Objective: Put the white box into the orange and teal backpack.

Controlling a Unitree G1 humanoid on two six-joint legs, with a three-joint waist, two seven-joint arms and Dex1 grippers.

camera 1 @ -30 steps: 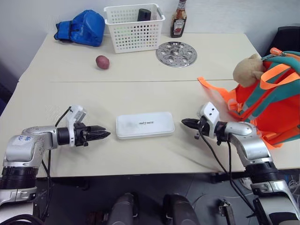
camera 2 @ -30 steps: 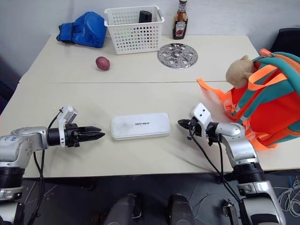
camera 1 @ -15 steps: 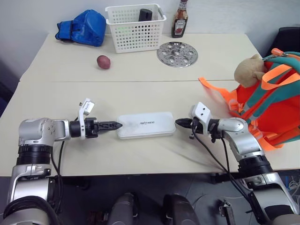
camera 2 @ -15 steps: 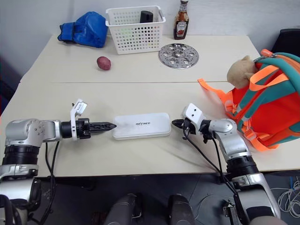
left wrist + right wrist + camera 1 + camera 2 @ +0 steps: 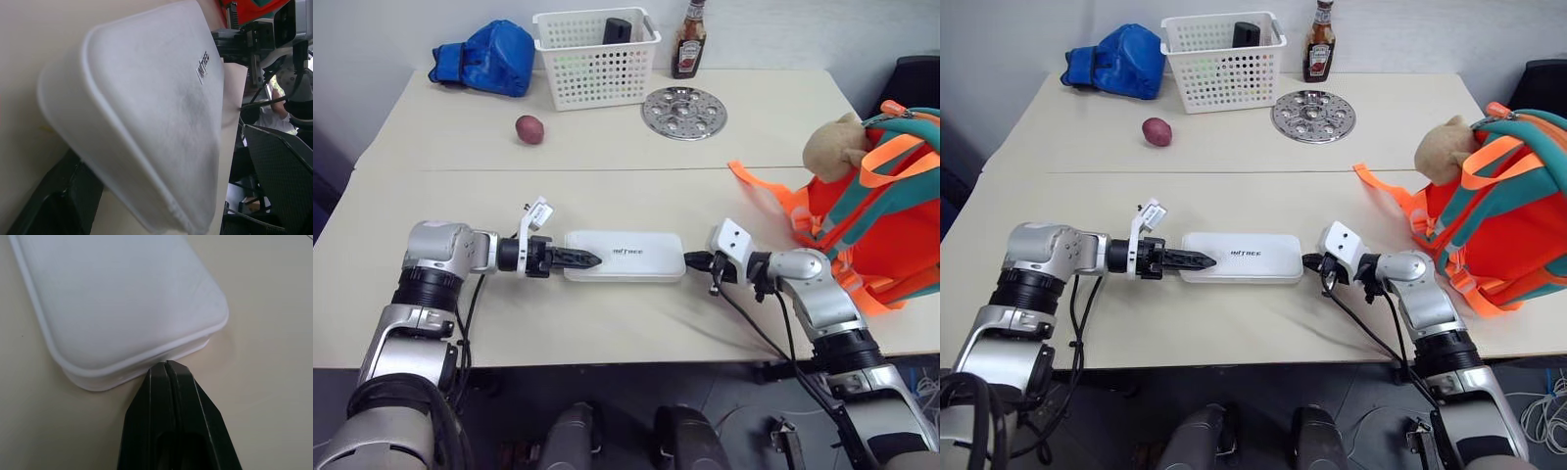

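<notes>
Squeezing the white box (image 5: 625, 256) from both ends — left gripper (image 5: 584, 259) fingers apart, right gripper (image 5: 168, 369) pinched together — closing the left gripper on it next.

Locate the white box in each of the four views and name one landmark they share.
Left eye view: white box lies on the near table, centre, between the two grippers.
Right eye view: the same, slightly left of centre.
Left wrist view: it spans most of the picture, lettering toward its far end.
Right wrist view: its rounded end sits just beyond the shut fingers.
Shared landmark: the right gripper at the box's end.
</notes>
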